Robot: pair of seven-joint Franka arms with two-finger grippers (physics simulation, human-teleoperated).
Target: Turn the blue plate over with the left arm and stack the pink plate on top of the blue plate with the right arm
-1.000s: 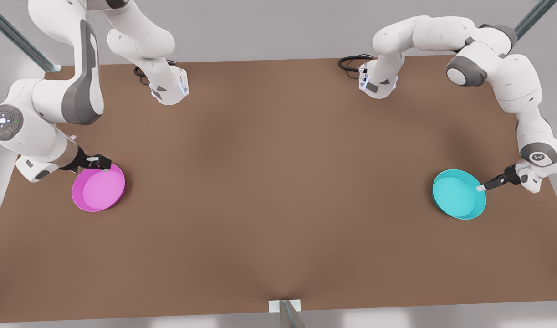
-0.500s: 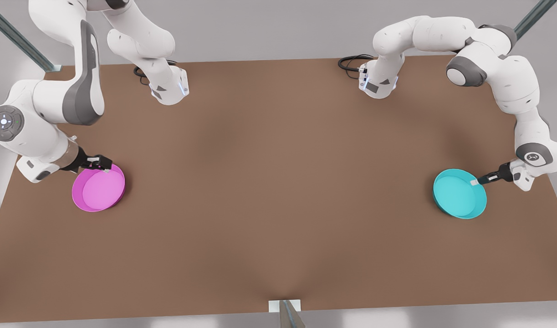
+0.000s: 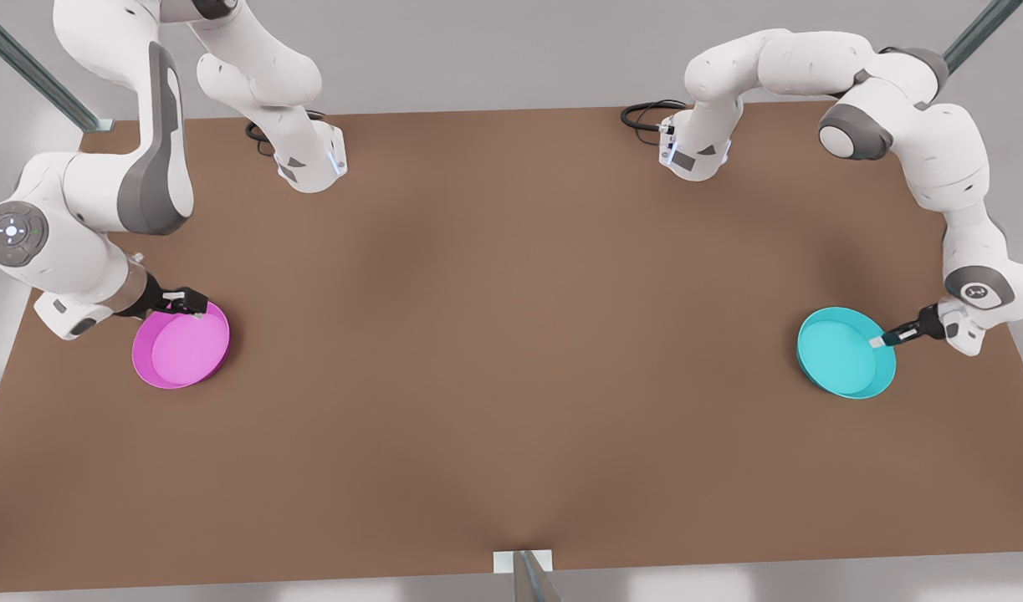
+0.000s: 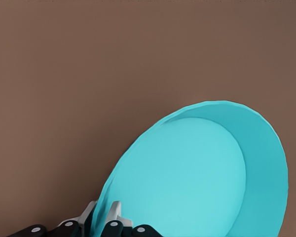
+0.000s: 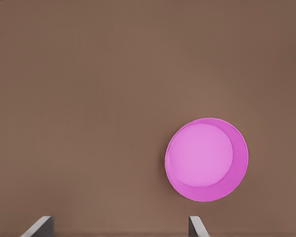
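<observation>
Left wrist view, left claw [image 4: 102,217] pinching blue plate [image 4: 187,177] rim, right claw [image 3: 189,303] spread near pink plate [image 3: 181,344].

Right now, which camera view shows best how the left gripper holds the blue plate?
The left wrist view: the left gripper has its fingers pinched on the rim of the blue plate, seen close up. The front view shows that gripper small, at the plate's rim on the front view's right.
</observation>
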